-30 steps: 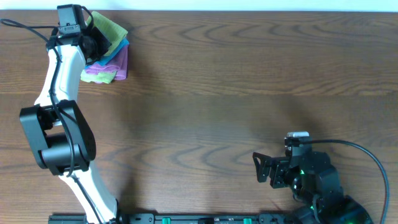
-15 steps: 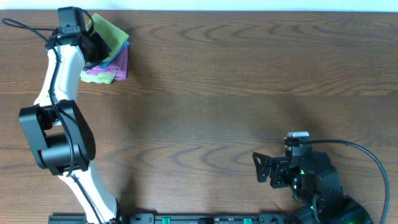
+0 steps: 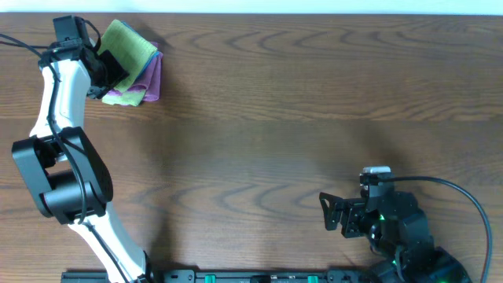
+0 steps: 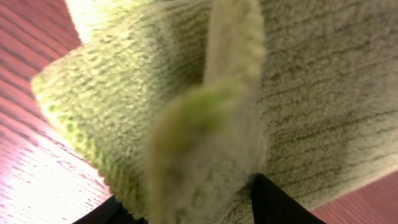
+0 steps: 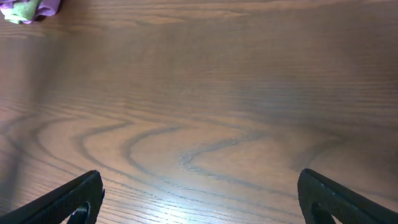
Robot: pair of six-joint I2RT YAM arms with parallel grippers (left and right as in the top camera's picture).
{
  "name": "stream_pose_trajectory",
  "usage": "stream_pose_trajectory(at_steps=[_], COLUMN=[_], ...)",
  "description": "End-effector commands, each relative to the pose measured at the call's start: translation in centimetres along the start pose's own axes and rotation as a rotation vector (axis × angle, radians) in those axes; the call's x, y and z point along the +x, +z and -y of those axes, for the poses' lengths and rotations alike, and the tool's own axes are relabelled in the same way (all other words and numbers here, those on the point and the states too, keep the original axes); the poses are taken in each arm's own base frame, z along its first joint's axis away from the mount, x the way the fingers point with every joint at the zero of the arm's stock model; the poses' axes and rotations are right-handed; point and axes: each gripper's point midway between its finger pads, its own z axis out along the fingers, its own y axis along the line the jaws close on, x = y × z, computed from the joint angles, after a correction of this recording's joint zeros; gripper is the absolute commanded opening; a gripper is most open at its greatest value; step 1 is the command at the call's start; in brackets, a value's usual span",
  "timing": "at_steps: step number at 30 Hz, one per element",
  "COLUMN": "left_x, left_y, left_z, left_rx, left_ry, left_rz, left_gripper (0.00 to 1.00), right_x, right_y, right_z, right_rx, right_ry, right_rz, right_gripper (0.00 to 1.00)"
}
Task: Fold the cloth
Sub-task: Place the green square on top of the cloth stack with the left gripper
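The green cloth [image 3: 130, 47] lies folded on top of a small pile of cloths at the table's far left corner, and it fills the left wrist view [image 4: 311, 93]. My left gripper [image 3: 108, 67] is at the pile's left edge. Its jaws stand apart, and a raised fold of the green cloth hangs loosely between them [image 4: 186, 208]. My right gripper [image 3: 326, 212] rests open near the front right of the table, far from the cloth, with only bare wood between its fingers [image 5: 199, 193].
Under the green cloth lie a purple cloth [image 3: 154, 79] and a pale green one [image 3: 126, 97], with a blue edge between. The pile shows small at the top left of the right wrist view [image 5: 28, 9]. The table's far edge runs just behind the pile.
The left arm has shifted to the left and its jaws have opened. The green cloth has settled flatter over the pile. The right arm has not moved.
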Motion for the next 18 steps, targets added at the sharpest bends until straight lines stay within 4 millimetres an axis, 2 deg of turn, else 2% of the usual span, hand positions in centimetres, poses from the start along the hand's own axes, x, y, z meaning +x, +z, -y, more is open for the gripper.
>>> stream_pose_trajectory(at_steps=[1,5,7,8,9,14,18], left_x=[0.2,-0.3,-0.7,-0.9,-1.1,-2.0,-2.2], left_y=[0.6,-0.8,-2.0,-2.6,-3.3,-6.4,-7.9], left_z=[0.3,0.9,1.3,1.5,1.7,2.6,3.0], left_rx=[0.024,0.041,0.051,0.057,0.062,0.089,0.101], left_ry=[0.013,0.031,0.046,0.056,0.063,0.088,0.092], left_rz=[-0.024,0.004,0.029,0.042,0.055,0.120,0.143], left_gripper=[0.57,0.72,0.82,0.94,0.97,0.95,0.95], right_x=[0.2,0.2,0.2,0.2,0.2,0.2,0.2], right_y=[0.1,0.1,0.1,0.1,0.1,0.1,0.1], right_z=[0.1,0.1,0.1,0.1,0.1,0.1,0.1], right_rx=[0.004,0.004,0.004,0.004,0.004,0.004,0.004], right_ry=[0.016,0.016,0.016,0.016,0.016,0.016,0.016], right_rz=[-0.003,-0.003,-0.003,-0.003,-0.003,-0.003,-0.003], right_gripper=[0.99,0.99,0.99,0.99,0.99,0.99,0.99])
